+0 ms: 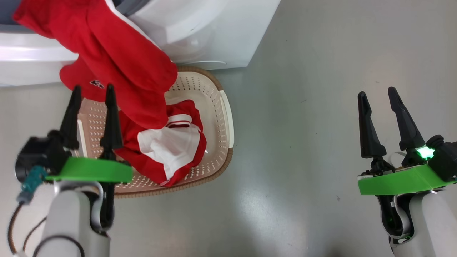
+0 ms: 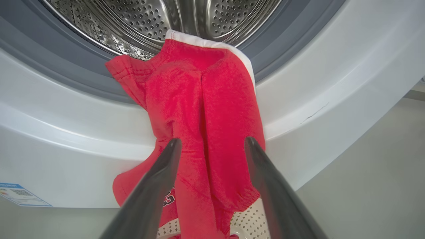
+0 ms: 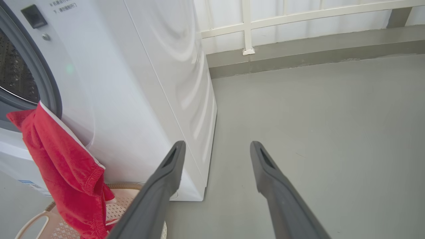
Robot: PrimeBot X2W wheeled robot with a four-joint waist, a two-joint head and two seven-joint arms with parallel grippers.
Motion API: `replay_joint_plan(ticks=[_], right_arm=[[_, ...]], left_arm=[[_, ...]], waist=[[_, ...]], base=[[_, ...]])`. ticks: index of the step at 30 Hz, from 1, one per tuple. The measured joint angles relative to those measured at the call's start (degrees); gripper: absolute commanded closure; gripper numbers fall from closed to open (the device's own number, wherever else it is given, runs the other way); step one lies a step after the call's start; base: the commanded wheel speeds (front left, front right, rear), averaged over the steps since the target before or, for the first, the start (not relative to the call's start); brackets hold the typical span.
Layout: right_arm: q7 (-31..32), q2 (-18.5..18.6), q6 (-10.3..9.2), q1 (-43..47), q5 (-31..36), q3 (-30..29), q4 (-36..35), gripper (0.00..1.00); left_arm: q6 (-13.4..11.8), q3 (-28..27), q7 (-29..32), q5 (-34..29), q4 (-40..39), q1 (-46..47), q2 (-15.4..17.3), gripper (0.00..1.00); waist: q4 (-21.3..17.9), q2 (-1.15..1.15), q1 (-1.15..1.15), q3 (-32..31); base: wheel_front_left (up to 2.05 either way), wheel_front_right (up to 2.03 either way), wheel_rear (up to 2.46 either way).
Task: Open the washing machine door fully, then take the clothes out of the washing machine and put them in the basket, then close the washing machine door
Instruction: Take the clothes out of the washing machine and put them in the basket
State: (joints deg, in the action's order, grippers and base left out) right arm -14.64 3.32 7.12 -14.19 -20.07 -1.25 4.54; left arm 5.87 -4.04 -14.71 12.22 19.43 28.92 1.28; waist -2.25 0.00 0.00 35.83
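Left wrist view: clothes (image 2: 199,109) draped from washing machine (image 2: 66,132) rim, beyond spread left gripper (image 2: 212,142), unheld.
Right gripper (image 3: 215,146): spread, empty.

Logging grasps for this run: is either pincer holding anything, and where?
Nothing. Left pincer open, red garment draped over the drum lip; right pincer open over floor.

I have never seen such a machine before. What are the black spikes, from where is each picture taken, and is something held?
The spikes are fingers of a two-armed robot. The head camera looks down: the left gripper and right gripper both stand open, holding nothing. Each wrist camera looks along its own fingers. A red garment hangs from the washing machine opening towards the basket on the floor. Another red and white garment lies inside the basket.
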Motion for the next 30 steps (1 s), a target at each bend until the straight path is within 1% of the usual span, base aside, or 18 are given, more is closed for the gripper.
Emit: replay_joint_plan(ticks=[5,10,15,18,24,26,30], right_arm=[[0.0,0.3,0.0,0.0,0.1,0.0,0.0,0.0],[0.0,0.6,0.0,0.2,0.1,0.0,0.1,0.0],[0.0,0.7,0.0,0.5,0.1,0.0,0.2,0.0],[0.0,0.8,0.0,1.4,0.1,0.1,0.3,0.0],[0.0,0.9,0.0,1.3,0.1,0.1,0.3,0.0],[0.0,0.9,0.0,1.3,0.1,0.1,0.3,0.0],[0.0,0.9,0.0,1.3,0.1,0.0,0.2,0.0]], left_arm=[[-1.6,1.2,0.0,0.0,-4.5,-5.2,0.0,0.0],[-4.5,2.5,0.0,0.6,-8.9,-10.1,0.1,0.0],[-5.9,3.8,0.0,0.6,-10.9,-12.6,0.2,0.0],[-6.4,3.9,0.0,0.6,-11.2,-12.7,0.2,0.0],[-6.4,4.0,0.0,0.7,-11.3,-12.6,0.2,0.0],[-6.4,4.0,0.0,1.6,-11.0,-12.3,0.2,0.0],[-6.2,3.9,0.0,2.6,-7.8,-10.2,0.2,0.0]], waist=[[0.5,0.0,0.0,-0.8],[0.6,0.0,0.0,-1.5],[0.8,0.0,0.0,-1.9],[0.9,0.0,0.0,-2.0],[0.8,0.0,0.0,-2.0],[0.9,0.0,0.0,-1.9],[1.3,0.0,0.0,-1.8]], base=[[0.0,0.0,0.0],[0.0,0.0,0.0],[0.0,0.0,0.0],[0.0,0.0,0.0],[0.0,0.0,0.0],[0.0,0.0,0.0],[0.0,0.0,0.0]])
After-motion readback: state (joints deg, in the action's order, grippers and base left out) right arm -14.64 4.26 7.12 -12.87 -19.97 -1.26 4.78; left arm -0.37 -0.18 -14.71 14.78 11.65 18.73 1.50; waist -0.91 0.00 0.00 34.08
